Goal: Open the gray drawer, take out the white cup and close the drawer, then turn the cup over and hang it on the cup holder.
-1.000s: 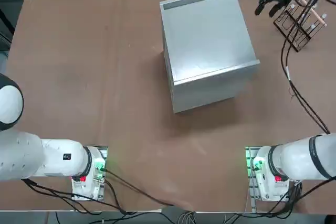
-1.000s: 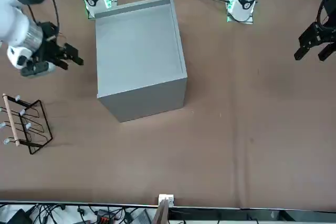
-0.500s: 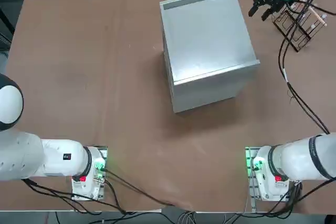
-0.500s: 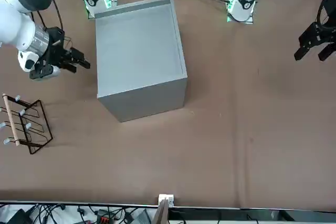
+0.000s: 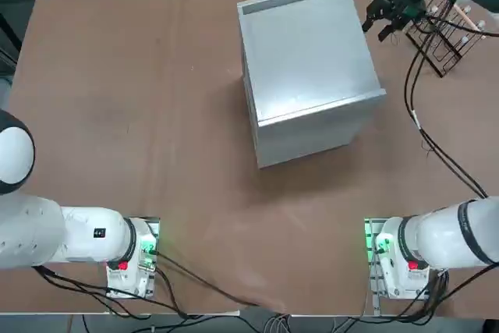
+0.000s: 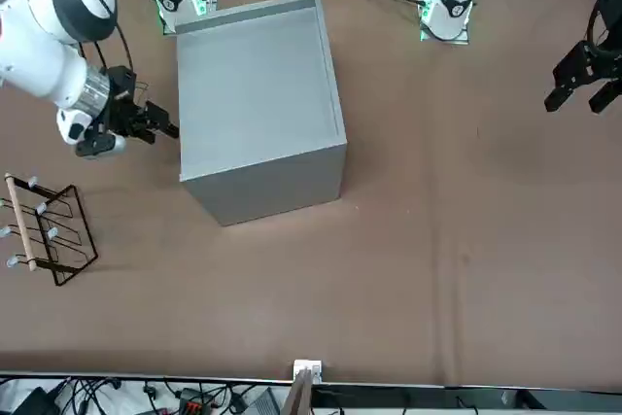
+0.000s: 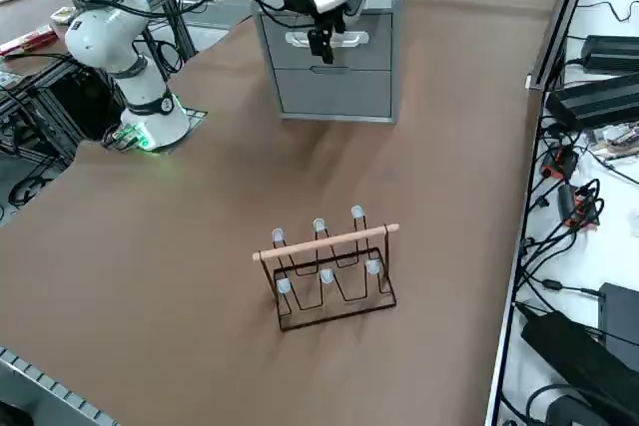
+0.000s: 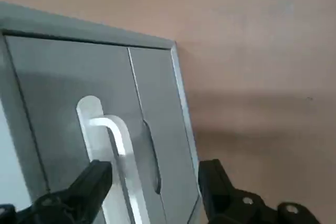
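One big gray cabinet (image 5: 308, 72) stands on the brown table (image 5: 140, 115). It is the landmark here. It has two fronts on the side that faces the rack: the gray drawer (image 7: 334, 42) on top and one more panel (image 7: 334, 93) under it. Both are pushed in flat. The drawer has one pale bar handle (image 8: 113, 148).

The right gripper (image 8: 152, 184) is just in front of that handle, close to the cabinet's drawer side. Its two black fingers (image 8: 86, 184) are spread apart with nothing between them. The handle sits in line with the gap, a little way beyond the tips. In the right side view the gripper (image 7: 321, 44) hangs right over the handle, and whether it touches the drawer cannot be told. In the front view it (image 6: 160, 130) is just beside the cabinet's wall. In the top view it (image 5: 376, 21) is near the cabinet's top edge.

Farther out from the drawer side, well apart from the cabinet, stands one cup holder (image 7: 329, 271). It is a dark wire rack with one long wooden bar across the top and six small pale pegs. Nothing hangs on it.

The white cup cannot be seen in any view.
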`<action>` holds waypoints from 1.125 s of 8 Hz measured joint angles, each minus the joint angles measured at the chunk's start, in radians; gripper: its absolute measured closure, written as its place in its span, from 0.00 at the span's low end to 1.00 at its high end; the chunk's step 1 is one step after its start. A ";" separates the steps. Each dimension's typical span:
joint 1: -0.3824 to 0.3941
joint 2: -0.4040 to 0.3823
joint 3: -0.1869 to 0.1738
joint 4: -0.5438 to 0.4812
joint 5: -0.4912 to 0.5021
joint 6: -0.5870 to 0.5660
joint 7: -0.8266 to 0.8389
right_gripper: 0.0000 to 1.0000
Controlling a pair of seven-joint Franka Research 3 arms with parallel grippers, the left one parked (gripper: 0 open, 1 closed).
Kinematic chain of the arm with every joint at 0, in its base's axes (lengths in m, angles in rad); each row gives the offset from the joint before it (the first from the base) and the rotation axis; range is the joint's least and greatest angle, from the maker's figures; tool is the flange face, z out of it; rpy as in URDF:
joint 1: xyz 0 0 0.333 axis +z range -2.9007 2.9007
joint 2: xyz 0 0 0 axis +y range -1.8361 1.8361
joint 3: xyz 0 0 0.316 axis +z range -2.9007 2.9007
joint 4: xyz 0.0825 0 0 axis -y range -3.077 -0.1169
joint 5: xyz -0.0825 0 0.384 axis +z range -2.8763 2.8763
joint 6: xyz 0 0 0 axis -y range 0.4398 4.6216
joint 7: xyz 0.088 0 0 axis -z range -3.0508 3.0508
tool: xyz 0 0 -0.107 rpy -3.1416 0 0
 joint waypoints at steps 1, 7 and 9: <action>0.008 0.010 0.001 0.000 0.026 0.000 -0.013 0.00; 0.010 0.050 -0.011 0.002 0.047 -0.007 -0.110 0.01; 0.002 0.062 -0.013 0.002 0.047 -0.022 -0.156 0.01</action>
